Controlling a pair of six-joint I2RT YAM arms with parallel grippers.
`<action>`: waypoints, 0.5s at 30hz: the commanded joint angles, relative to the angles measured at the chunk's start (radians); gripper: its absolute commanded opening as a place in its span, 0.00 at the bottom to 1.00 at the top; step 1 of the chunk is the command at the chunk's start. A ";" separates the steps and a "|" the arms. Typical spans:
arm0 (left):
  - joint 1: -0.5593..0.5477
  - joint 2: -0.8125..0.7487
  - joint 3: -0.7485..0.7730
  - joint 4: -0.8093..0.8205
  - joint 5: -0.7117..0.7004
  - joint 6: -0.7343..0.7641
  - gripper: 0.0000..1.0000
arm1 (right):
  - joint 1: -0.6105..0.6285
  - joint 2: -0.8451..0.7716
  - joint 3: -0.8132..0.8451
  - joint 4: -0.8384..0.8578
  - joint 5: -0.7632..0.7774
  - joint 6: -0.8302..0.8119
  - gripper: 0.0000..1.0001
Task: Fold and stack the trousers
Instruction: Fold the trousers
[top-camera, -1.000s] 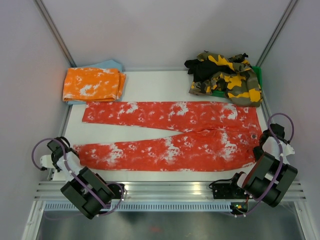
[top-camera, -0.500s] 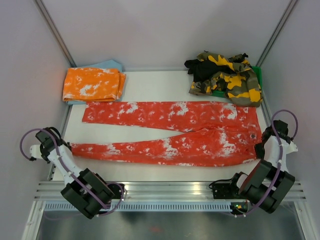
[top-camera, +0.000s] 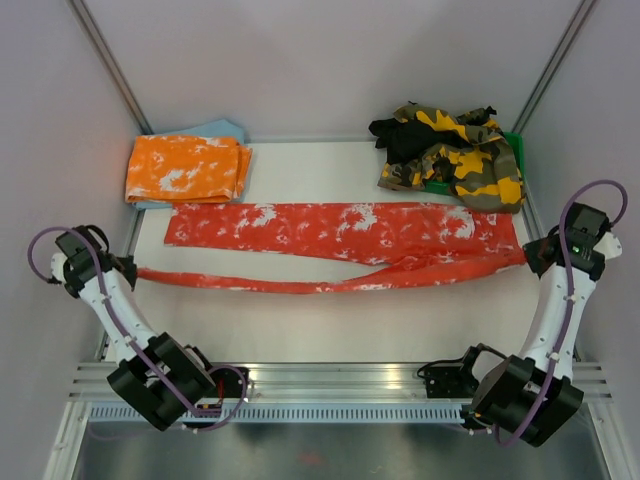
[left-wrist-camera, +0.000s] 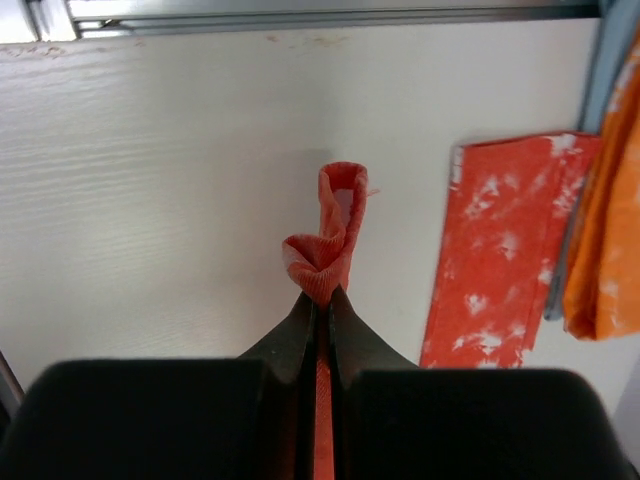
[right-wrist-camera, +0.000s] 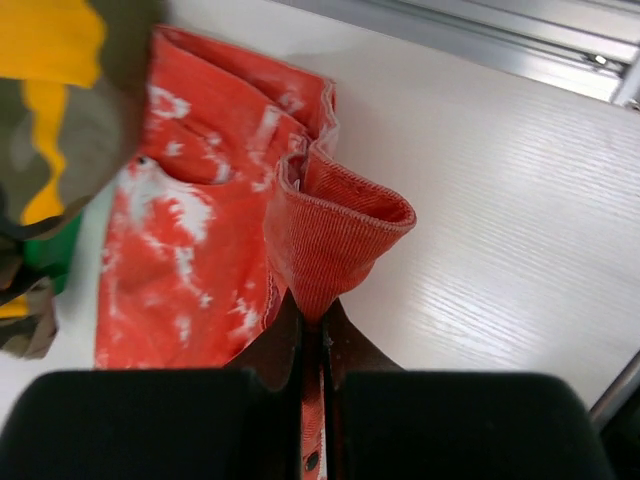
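The red-and-white trousers (top-camera: 330, 232) lay across the middle of the tabletop (top-camera: 330, 325). Their far leg was flat, and the near leg was drawn into a narrow band strung between the two arms. The left end effector (top-camera: 128, 271) was clamped on the cuff end at the left edge. The right end effector (top-camera: 532, 258) was pinched tight on the waistband corner at the right. A folded orange-and-white pair (top-camera: 185, 167) sat at the far left corner, a camouflage heap (top-camera: 455, 155) at the far right.

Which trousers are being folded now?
On the white table, look across the middle. The trousers there are red with white splotches, stretched out full length, unlike the folded orange pair at back left and the camouflage heap at back right.
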 joint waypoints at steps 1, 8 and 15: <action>-0.044 -0.034 0.118 0.010 -0.023 0.065 0.02 | 0.025 0.010 0.130 0.019 0.011 -0.025 0.00; -0.051 -0.045 0.219 0.010 0.009 0.086 0.02 | 0.058 0.079 0.245 0.037 -0.064 -0.043 0.00; -0.051 0.036 0.250 0.016 -0.071 0.021 0.02 | 0.056 0.154 0.191 0.094 0.008 0.041 0.00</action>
